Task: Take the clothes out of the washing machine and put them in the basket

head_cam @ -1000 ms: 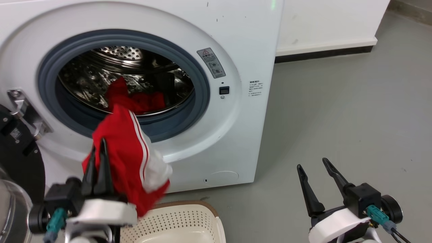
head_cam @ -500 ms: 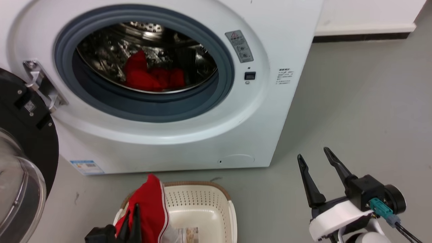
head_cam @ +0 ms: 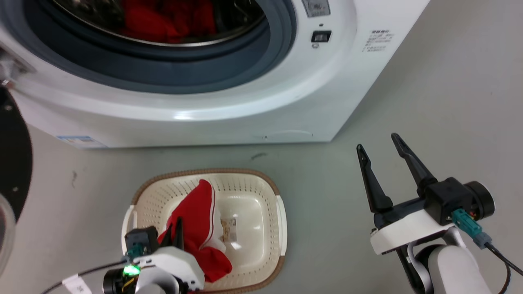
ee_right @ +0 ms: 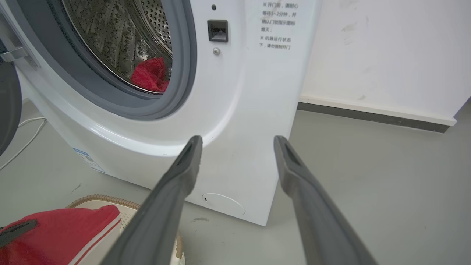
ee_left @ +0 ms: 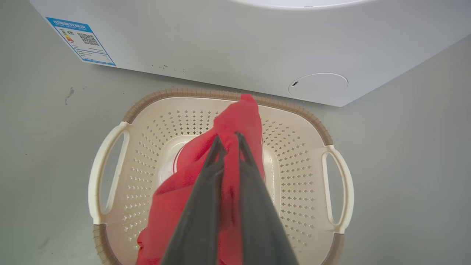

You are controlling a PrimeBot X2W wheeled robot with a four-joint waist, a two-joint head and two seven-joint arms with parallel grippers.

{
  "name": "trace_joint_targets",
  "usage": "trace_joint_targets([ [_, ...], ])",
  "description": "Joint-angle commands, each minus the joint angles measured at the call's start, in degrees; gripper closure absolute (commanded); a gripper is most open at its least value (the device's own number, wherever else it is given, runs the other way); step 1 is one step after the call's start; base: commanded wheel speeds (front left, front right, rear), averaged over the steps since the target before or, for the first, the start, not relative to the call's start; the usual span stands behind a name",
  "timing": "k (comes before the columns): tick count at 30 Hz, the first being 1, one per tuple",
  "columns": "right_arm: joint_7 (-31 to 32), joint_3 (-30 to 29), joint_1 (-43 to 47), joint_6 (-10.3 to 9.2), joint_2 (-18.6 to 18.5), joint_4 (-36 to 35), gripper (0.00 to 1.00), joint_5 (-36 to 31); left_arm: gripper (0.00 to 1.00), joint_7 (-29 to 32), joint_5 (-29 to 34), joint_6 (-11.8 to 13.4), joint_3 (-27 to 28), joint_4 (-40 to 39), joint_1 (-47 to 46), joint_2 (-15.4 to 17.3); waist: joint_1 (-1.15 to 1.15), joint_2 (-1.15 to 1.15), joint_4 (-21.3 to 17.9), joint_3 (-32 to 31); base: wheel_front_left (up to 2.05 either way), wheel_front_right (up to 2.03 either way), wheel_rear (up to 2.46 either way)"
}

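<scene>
On the washing machine (ee_left: 235, 44) sits a QR label (ee_left: 79, 40).

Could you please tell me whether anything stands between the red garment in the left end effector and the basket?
Nothing visible does. The left end effector is shut on the red garment, which hangs directly over the open basket, its lower folds inside the rim.

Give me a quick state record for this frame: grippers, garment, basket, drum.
left gripper: shut on red striped garment, over the basket
right gripper: open, empty, above the floor to the basket's right
basket: on the floor in front of the washing machine; garment hangs into it
drum: more red clothes inside
</scene>
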Motion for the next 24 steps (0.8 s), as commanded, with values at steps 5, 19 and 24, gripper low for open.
trace_joint_targets([
  [5, -1.0, -0.3, -3.2, -0.04, 0.0, -0.5, 0.00, -0.4, 1.00, -0.5, 0.8, -0.4, 0.3, 7.7, -8.7, 0.0, -0.01, 0.00, -2.1, 10.7, 0.00, 0.00, 0.00],
  [19, -4.1, 2.0, -9.9, -0.04, 0.0, 2.1, 0.00, 0.7, 1.00, -0.4, 3.1, -0.4, -0.1, 25.5, -27.0, 1.4, -0.01, 0.00, -4.7, 22.4, 0.00, 0.00, 0.00],
  [24, -5.1, 2.7, -11.7, -0.04, 0.1, 3.5, 0.00, 2.0, 1.00, 0.4, 2.3, 0.4, 0.3, 31.2, -30.9, 2.5, -0.01, 0.00, -6.4, 24.4, 0.00, 0.00, 0.00],
])
